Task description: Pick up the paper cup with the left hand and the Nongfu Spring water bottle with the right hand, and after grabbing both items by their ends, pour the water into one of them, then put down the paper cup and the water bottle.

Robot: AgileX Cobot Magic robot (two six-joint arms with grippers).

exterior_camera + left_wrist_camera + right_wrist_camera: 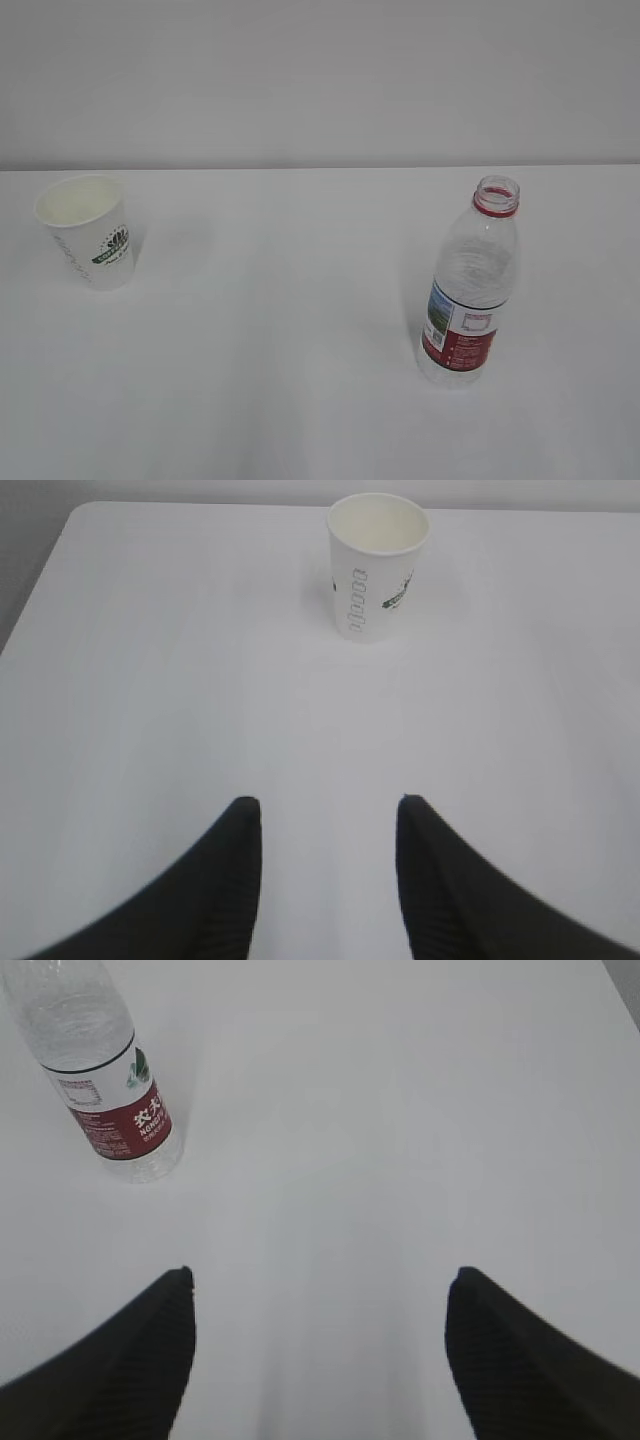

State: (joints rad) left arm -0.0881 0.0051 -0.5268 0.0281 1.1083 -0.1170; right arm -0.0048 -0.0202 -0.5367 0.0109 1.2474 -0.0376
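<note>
Paper cup (87,230) sits upright at far left of the table (300,330), mouth open, inside looks bare white; tapered white paper wall w/ thin rolled rim, dark green round logo plus a column of faint grey lettering, too small for me to read. Nongfu Spring water bottle (470,285) stands upright on the right, well apart from the cup, cap off, red neck ring, clear ribbed plastic w/ wavy ridges on the upper body. Label is red and white w/ small landscape pic; on right wrist cam I read white Chinese chars and part of "NONGFU" on the red band, fine print unreadable. Can't make out the water level. Table top is plain matte white, pale wall (320,80) behind it. Left gripper (325,805) hangs over the table short of the cup, black ribbed fingers (235,880) parted about halfway, nothing between them. Right gripper (320,1275) sits back and to the right of the bottle, fingers (500,1350) spread wide, holding nothing. Neither arm shows on ext cam. Nothing stands between either gripper and its item.
</note>
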